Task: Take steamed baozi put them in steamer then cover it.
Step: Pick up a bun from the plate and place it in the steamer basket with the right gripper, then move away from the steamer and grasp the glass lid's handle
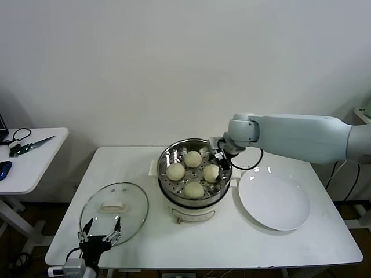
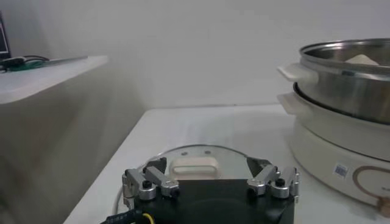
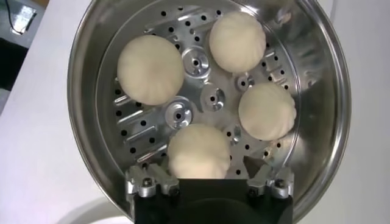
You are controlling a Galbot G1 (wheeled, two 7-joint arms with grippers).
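Note:
Four cream-white baozi lie on the perforated tray inside the shiny steamer at mid-table; in the right wrist view they show as a ring inside the steamer's wall. My right gripper hovers over the steamer's right rim, open, its jaws standing apart on either side of the nearest baozi without touching it. The glass cover with its cream handle lies flat on the table at the front left. My left gripper is open and empty at the cover's near edge.
A flat white plate lies right of the steamer. A separate white side table with scissors and cables stands at the far left. The table's front edge runs just behind my left gripper.

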